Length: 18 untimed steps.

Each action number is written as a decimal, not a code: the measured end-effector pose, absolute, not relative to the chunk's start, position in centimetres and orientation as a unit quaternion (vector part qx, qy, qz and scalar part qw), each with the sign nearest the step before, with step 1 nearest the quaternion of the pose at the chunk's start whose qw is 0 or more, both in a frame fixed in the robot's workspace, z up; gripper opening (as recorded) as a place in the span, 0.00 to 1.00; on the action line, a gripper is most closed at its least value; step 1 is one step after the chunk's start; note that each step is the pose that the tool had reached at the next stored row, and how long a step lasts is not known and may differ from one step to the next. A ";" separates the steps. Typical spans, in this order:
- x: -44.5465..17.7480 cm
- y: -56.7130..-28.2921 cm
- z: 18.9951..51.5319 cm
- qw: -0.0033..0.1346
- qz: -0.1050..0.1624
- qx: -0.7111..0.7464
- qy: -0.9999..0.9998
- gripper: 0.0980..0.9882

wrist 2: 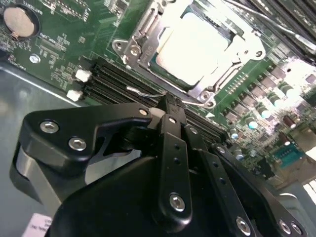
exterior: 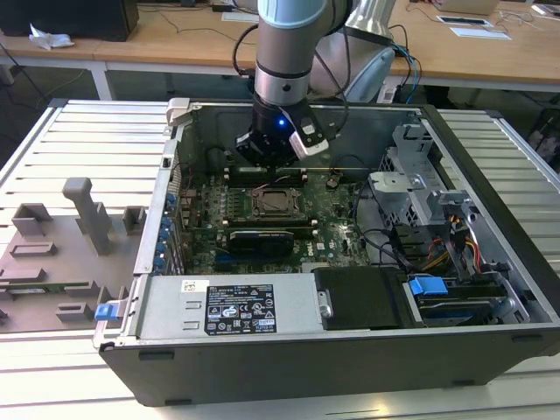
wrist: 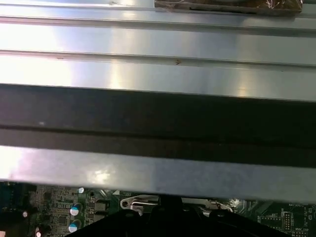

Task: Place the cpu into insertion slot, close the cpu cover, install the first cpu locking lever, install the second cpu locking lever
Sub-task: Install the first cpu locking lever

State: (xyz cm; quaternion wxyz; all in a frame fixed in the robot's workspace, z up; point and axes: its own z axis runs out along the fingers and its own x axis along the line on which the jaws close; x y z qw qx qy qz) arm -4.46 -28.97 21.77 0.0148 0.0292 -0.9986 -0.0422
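The cpu (wrist 2: 192,44) lies in the insertion slot (exterior: 276,204) on the green motherboard, its pale metal top showing through the window of the cpu cover (wrist 2: 148,44). The silvery cover frame lies flat over the chip. A thin wire locking lever (wrist 2: 145,92) runs along the socket's edge beside the memory slots. My gripper (wrist 2: 169,104) hangs just above that edge with its black fingers (wrist 2: 171,148) shut and nothing seen between them. In the exterior view the gripper (exterior: 271,164) is over the back side of the socket.
The open computer case (exterior: 289,367) surrounds the board, with its back wall (wrist: 158,123) close to the wrist. A power supply (exterior: 232,306) lies along the case's near edge, and a drive cage (exterior: 420,188) and loose cables (exterior: 385,241) stand on the exterior view's right. A grey fixture tray (exterior: 61,254) lies on the left.
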 end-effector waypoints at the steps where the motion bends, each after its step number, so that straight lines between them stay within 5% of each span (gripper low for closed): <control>1: -4.2 -29.0 21.7 0.015 -0.042 0.029 -0.999 0.01; 18: -2.7 -29.0 20.4 0.015 -0.042 0.028 -0.999 0.01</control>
